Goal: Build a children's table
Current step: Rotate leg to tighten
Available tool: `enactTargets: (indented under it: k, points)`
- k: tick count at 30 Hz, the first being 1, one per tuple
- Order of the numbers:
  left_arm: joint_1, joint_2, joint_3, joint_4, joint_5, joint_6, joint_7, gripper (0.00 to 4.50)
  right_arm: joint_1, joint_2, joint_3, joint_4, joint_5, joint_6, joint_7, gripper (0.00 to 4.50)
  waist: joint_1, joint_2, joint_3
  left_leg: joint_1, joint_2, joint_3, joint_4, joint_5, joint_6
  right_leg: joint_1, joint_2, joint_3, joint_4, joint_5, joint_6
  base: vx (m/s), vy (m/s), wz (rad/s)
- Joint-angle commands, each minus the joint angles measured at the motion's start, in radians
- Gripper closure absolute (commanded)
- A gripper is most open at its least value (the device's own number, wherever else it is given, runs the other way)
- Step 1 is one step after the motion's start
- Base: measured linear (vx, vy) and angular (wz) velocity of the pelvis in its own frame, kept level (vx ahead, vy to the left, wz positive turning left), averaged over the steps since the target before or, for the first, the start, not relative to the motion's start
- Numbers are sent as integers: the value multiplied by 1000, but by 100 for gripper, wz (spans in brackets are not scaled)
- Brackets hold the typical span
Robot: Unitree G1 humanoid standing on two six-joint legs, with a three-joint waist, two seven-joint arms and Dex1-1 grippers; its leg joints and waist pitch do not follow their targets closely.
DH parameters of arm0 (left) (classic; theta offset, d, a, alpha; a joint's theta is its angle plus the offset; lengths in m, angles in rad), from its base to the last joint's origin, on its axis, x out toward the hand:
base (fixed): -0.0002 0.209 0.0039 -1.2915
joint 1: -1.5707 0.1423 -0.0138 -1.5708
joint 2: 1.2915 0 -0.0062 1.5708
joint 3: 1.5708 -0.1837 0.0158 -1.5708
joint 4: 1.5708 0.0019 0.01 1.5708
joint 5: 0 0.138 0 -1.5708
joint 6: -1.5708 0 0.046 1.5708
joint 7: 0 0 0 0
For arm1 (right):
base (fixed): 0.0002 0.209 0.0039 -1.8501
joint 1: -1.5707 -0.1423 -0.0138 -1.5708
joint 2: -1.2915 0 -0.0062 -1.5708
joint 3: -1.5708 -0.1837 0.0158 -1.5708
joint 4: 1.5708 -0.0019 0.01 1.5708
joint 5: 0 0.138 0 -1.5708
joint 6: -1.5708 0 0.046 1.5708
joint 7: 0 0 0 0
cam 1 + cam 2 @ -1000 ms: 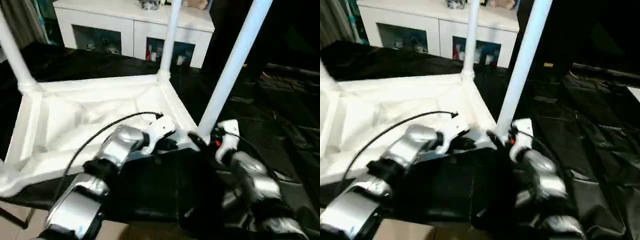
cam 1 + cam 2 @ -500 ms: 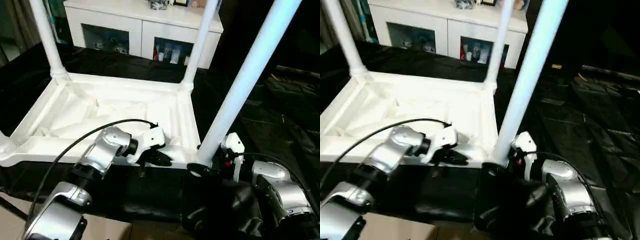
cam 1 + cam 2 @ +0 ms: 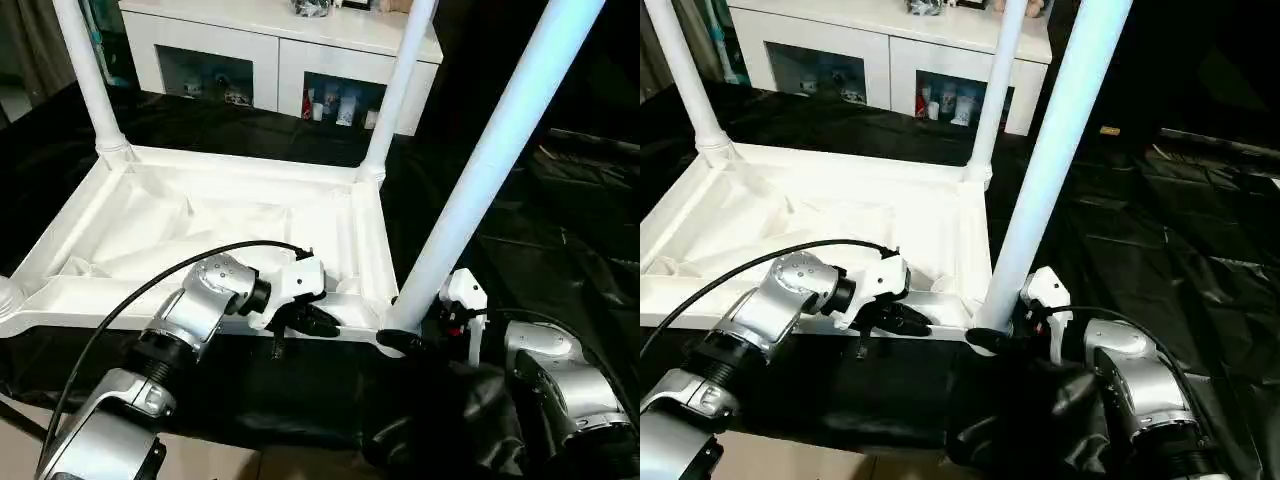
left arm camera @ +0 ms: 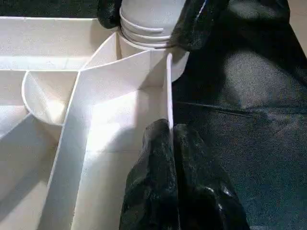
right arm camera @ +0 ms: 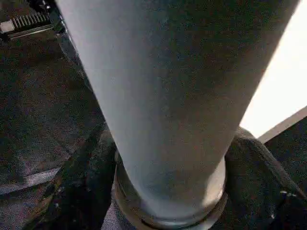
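Since a second ago my head has lifted, so the whole upturned children's table (image 3: 220, 225) now sits squarer in the eye views; that shift is the camera, though my right end effector (image 3: 418, 340) has also shifted sideways, at the foot of the near right leg (image 3: 490, 165), with its fingers on either side of the tube. From the eye views, the table lies upside down on the black sheeting (image 3: 560, 230), with the white cabinet (image 3: 270, 45) beyond it, two far legs standing in their sockets and the near right leg leaning a little to the right. My left end effector (image 3: 305, 320) is clenched on the near rim of the top, just left of that corner. To do this step well I judge I should hold the rim steady with the left, bring the leg upright before pressing, and push straight down the socket's axis, not sideways. In the left wrist view my closed fingers (image 4: 163, 177) pinch the thin upright edge rib, and the leg's ringed base sits in the round corner socket (image 4: 148, 36) just beyond, with my right arm's black fingers around it. In the right wrist view the leg (image 5: 163, 96) rises between my spread fingers (image 5: 81, 187), which flank the base; I cannot tell whether they press on it or merely bracket it. A seam shows at the collar, so seating may be incomplete.
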Motion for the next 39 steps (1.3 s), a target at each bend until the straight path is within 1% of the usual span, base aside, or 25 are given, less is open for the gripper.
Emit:
enactTargets:
  k: [1, 4, 5, 7, 9, 12, 14, 16, 17, 18, 19, 20, 21, 22, 23, 26, 29, 30, 31, 33, 34, 35, 36, 37, 39]
  points:
    - [33, -15, -37, 7, -19, 11, -21, 450, 8, 1, 33, 8, -20, 8, 2, 164, 0, -5, -43, -9, -7, 17, -57, -157, 80, 52, -33, 33, -55, -129, -211, 0, 0, 0]
    - [38, -14, -37, 1, -20, 17, -18, 450, 11, 8, 29, 12, -14, 12, -9, 175, -1, -5, -43, -8, -6, 17, -58, -169, 77, 53, -34, 34, -56, -148, -208, 0, 0, 0]
    - [38, -21, -32, 2, -25, 25, -12, 450, 12, 30, 7, 21, 6, 14, -33, 176, -2, -5, -43, -8, -6, 17, -58, -168, 77, 52, -33, 34, -56, -146, -208, 0, 0, 0]
    - [39, -24, -29, 2, -27, 28, -9, 450, 11, 38, -2, 24, 13, 16, -42, 177, -3, -5, -42, -7, -6, 17, -59, -180, 73, 50, -33, 33, -58, -161, -206, 0, 0, 0]
    - [26, -52, -14, 21, -31, 42, 29, 450, -9, 93, -51, 65, 25, 18, -139, 179, -6, -3, -41, -6, -5, 16, -62, -210, 61, 47, -34, 33, -62, -203, -198, 0, 0, 0]
    - [-10, -102, 7, 81, -21, 48, 116, 450, -46, 154, -91, 133, 18, 35, -270, 180, -13, -7, -39, -8, -9, 12, -66, -250, 37, 46, -35, 31, -72, -300, -165, 0, 0, 0]
    - [-62, -170, 32, 169, -7, 46, 237, 450, -89, 222, -136, 202, 30, 54, -399, 180, -20, -6, -38, -4, -12, 13, -65, -272, 23, 37, -34, 31, -80, -368, -144, 0, 0, 0]
    - [-74, -186, 38, 190, -6, 48, 265, 450, -99, 238, -145, 212, 34, 53, -423, 180, -19, -6, -39, -5, -12, 11, -64, -279, 22, 37, -38, 31, -86, -399, -129, 0, 0, 0]
    - [-87, -203, 45, 209, -4, 51, 292, 450, -110, 255, -155, 224, 37, 51, -452, 180, -19, -8, -38, -5, -12, 10, -64, -279, 25, 36, -37, 31, -88, -401, -126, 0, 0, 0]
    - [-126, -253, 62, 266, 3, 65, 385, 450, -151, 313, -191, 264, 44, 48, -568, 180, -21, -6, -39, -8, -13, 11, -64, -274, 26, 37, -35, 30, -87, -396, -123, 0, 0, 0]
    - [-129, -257, 64, 270, 3, 65, 391, 450, -154, 317, -194, 267, 44, 47, -577, 180, -20, -6, -40, -6, -14, 11, -64, -274, 24, 34, -36, 30, -87, -399, -122, 0, 0, 0]
    - [-158, -293, 78, 314, 6, 71, 458, 450, -187, 361, -222, 303, 42, 35, -663, 180, -22, -2, -42, -7, -14, 7, -65, -265, 14, 36, -36, 29, -85, -397, -121, 0, 0, 0]
    - [-166, -303, 83, 326, 6, 72, 475, 450, -197, 373, -227, 313, 41, 29, -681, 180, -23, -3, -43, -9, -14, 8, -64, -257, 12, 38, -36, 29, -84, -384, -122, 0, 0, 0]
    - [-166, -303, 83, 326, 6, 72, 475, 450, -197, 373, -227, 313, 41, 29, -681, 180, -22, -2, -45, -7, -13, 9, -63, -246, 13, 37, -35, 30, -82, -346, -129, 0, 0, 0]
    - [-184, -318, 87, 363, 18, 57, 502, 450, -224, 397, -246, 346, 39, 14, -725, 180, -23, -2, -45, -12, -14, 10, -62, -229, 19, 41, -33, 30, -77, -297, -141, 0, 0, 0]
    - [-189, -321, 71, 385, 33, 31, 490, 450, -241, 413, -249, 359, 34, -11, -725, 180, -22, -1, -48, -12, -15, 12, -60, -200, 32, 46, -32, 30, -70, -216, -165, 0, 0, 0]
    - [-173, -307, 47, 373, 40, 8, 434, 450, -229, 409, -240, 330, 43, -11, -664, 180, -21, -3, -47, -12, -13, 13, -60, -184, 48, 49, -32, 30, -65, -176, -181, 0, 0, 0]
    - [-170, -304, 43, 373, 41, 3, 421, 450, -220, 405, -233, 315, 46, -7, -636, 180, -20, -3, -46, -13, -14, 13, -60, -184, 50, 49, -32, 30, -66, -175, -183, 0, 0, 0]
    - [-170, -304, 43, 373, 41, 3, 420, 450, -219, 405, -233, 313, 46, -6, -634, 124, -21, -3, -46, -13, -13, 13, -60, -190, 53, 50, -32, 30, -67, -181, -185, 0, 0, 0]
    - [-162, -295, 36, 368, 40, 0, 389, 450, -195, 381, -217, 270, 55, 13, -571, 110, -19, -8, -44, -11, -14, 14, -61, -198, 58, 50, -32, 30, -71, -200, -182, 0, 0, 0]
    - [-160, -293, 34, 368, 40, -5, 383, 450, -183, 368, -208, 253, 56, 19, -547, 108, -17, -6, -42, -11, -12, 14, -62, -210, 68, 50, -34, 31, -72, -212, -179, 0, 0, 0]
    - [-158, -291, 37, 368, 36, -9, 376, 450, -158, 336, -183, 207, 52, 31, -498, 101, -15, -12, -42, -13, -12, 14, -62, -211, 72, 52, -34, 30, -74, -228, -171, 0, 0, 0]
    - [-157, -291, 37, 368, 35, -10, 374, 450, -151, 326, -174, 193, 49, 33, -485, 91, -12, -11, -42, -12, -11, 14, -61, -209, 74, 51, -35, 31, -75, -234, -169, 0, 0, 0]
    - [-155, -290, 39, 366, 33, -16, 369, 450, -117, 283, -141, 129, 44, 43, -430, 82, -6, -9, -40, -12, -10, 13, -63, -201, 74, 52, -36, 31, -76, -244, -163, 0, 0, 0]
    - [-152, -289, 41, 362, 30, -23, 369, 450, -85, 246, -124, 67, 50, 55, -385, 67, -1, -11, -39, -10, -9, 15, -62, -202, 78, 49, -36, 32, -77, -247, -160, 0, 0, 0]
